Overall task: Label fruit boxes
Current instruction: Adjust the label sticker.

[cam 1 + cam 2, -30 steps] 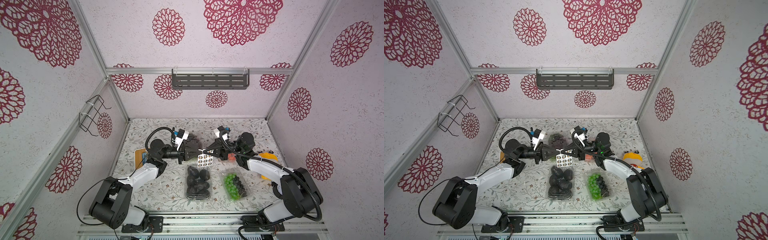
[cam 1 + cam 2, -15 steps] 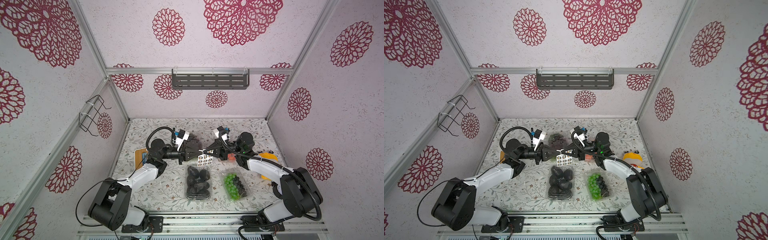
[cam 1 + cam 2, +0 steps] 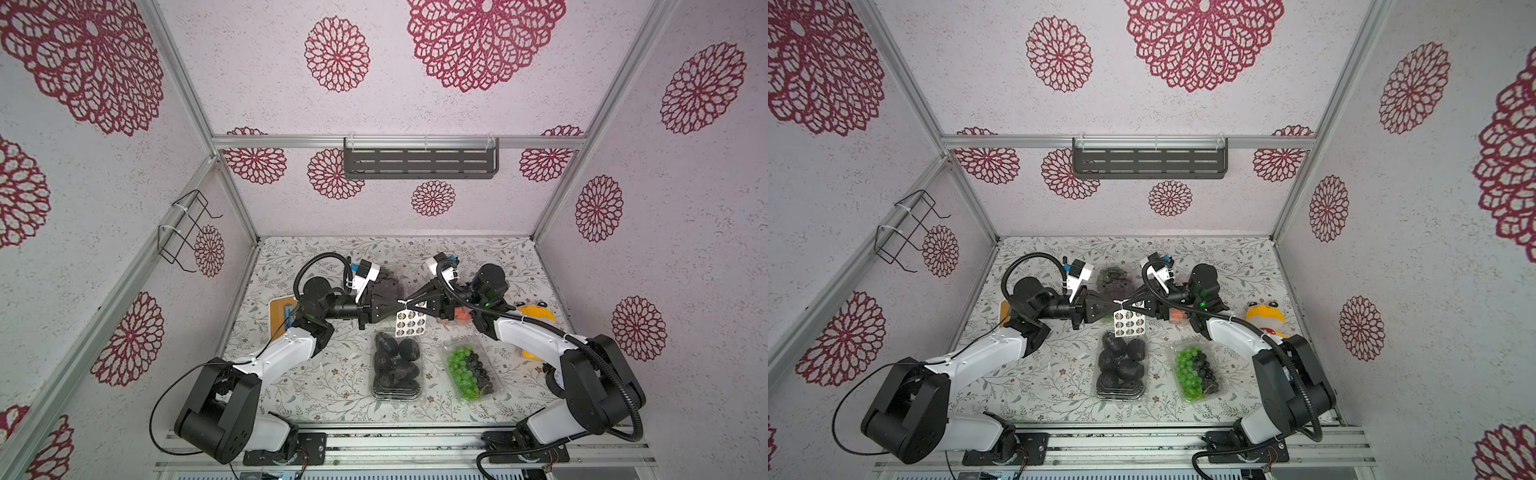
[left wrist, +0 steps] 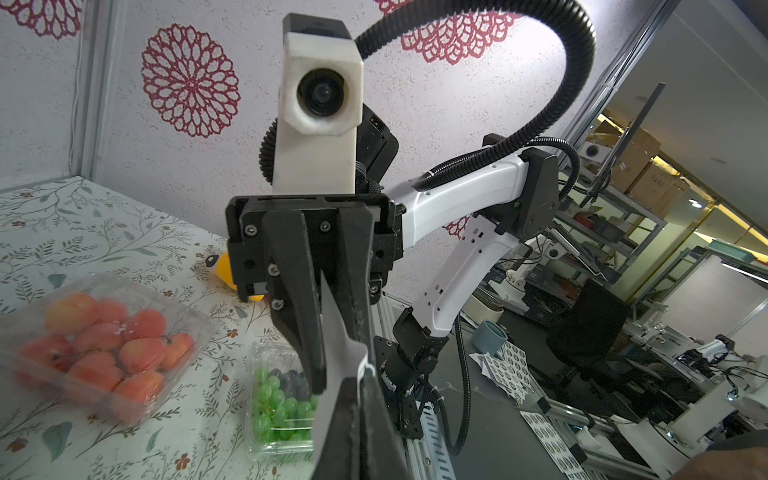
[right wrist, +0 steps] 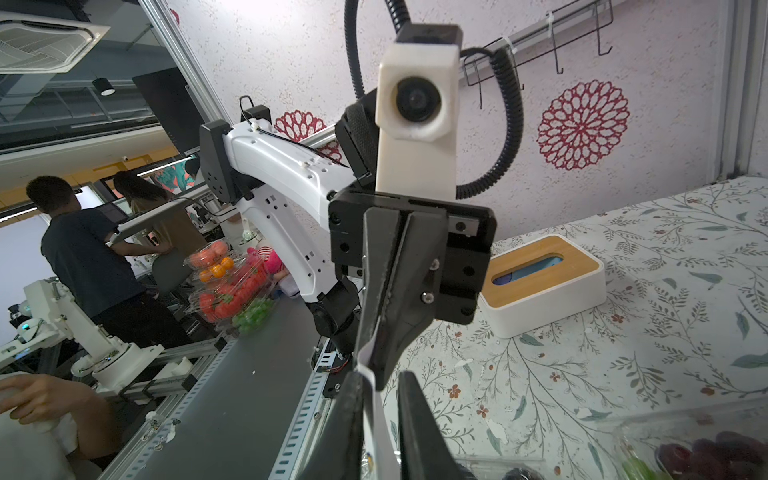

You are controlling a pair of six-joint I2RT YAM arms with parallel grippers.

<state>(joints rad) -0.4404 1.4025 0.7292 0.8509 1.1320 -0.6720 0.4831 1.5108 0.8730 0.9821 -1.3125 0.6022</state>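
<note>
Both grippers meet tip to tip above the table's middle. My left gripper is shut on the top corner of a white sheet of round stickers, which hangs down from it. My right gripper stands slightly open around the same corner, and the sheet lies against one finger. Below them sit the box of black round fruits and the box of green-and-black grapes. The purple grape box lies behind the grippers. The box of round red-orange fruits is mostly hidden under the right arm in both top views.
A white box with a wooden lid stands at the left edge behind the left arm. A yellow toy lies at the right. A black shelf hangs on the back wall, a wire rack on the left wall.
The right gripper's jaws have parted a little around the sheet's corner. Both arms and the sheet stay where they were.
</note>
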